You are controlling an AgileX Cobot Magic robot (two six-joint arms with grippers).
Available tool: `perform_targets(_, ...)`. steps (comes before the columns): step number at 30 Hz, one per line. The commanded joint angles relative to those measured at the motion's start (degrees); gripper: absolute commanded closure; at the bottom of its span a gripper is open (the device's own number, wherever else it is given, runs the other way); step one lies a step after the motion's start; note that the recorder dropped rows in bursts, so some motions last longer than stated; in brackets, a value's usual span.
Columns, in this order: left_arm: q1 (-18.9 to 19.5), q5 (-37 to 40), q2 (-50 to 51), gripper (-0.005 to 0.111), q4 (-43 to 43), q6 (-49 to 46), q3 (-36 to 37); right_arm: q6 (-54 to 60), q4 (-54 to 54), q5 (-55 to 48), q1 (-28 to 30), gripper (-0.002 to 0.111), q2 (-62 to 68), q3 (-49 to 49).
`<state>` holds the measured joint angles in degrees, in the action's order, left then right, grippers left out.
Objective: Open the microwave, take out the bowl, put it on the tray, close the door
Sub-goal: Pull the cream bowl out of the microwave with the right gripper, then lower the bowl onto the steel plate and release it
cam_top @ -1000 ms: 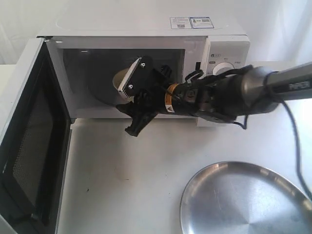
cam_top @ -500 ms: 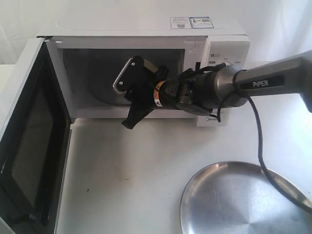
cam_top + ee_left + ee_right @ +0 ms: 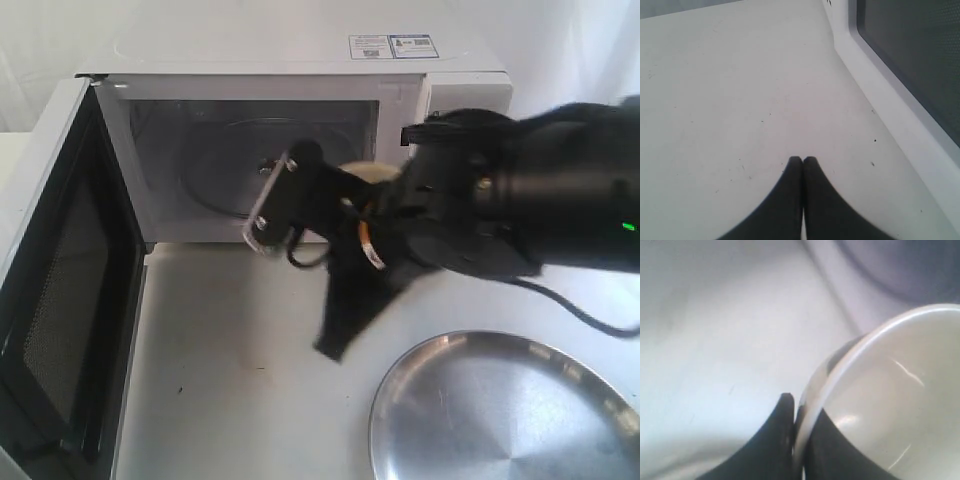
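Lab setup: white table [image 3: 240, 340] w/ backdrop [image 3: 40, 40]

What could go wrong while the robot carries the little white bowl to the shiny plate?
1. The right end effector pinches the small cream-white glossy bowl only by its thin rim, so it might slip or tilt.
2. The bowl hangs over the white table, not yet over the large round shiny steel tray; a drop would likely miss it.
3. The white microwave door with its dark window stands wide open, so an arm might bump it.
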<state>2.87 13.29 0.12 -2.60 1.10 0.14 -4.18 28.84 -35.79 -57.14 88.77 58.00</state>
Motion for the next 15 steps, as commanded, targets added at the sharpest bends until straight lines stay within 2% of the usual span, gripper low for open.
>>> perform_targets(1,-0.3,0.1,-0.1,0.107,0.4,0.1,-0.1,4.2,-7.6,-10.1,-0.6,0.108,-7.8,-10.3)
perform_targets(5,-0.3,0.1,-0.1,0.107,0.4,0.1,-0.1,-8.0,0.3,-5.6,-0.4,0.108,-10.9,-19.0)
perform_targets(9,-0.3,0.1,-0.1,0.107,0.4,0.1,-0.1,-25.9,13.5,4.1,-0.4,0.108,-10.3,-25.6)
perform_targets(15,-0.3,0.1,-0.1,0.107,0.4,0.1,-0.1,-43.1,27.8,8.5,-0.4,0.107,-7.1,-29.1)
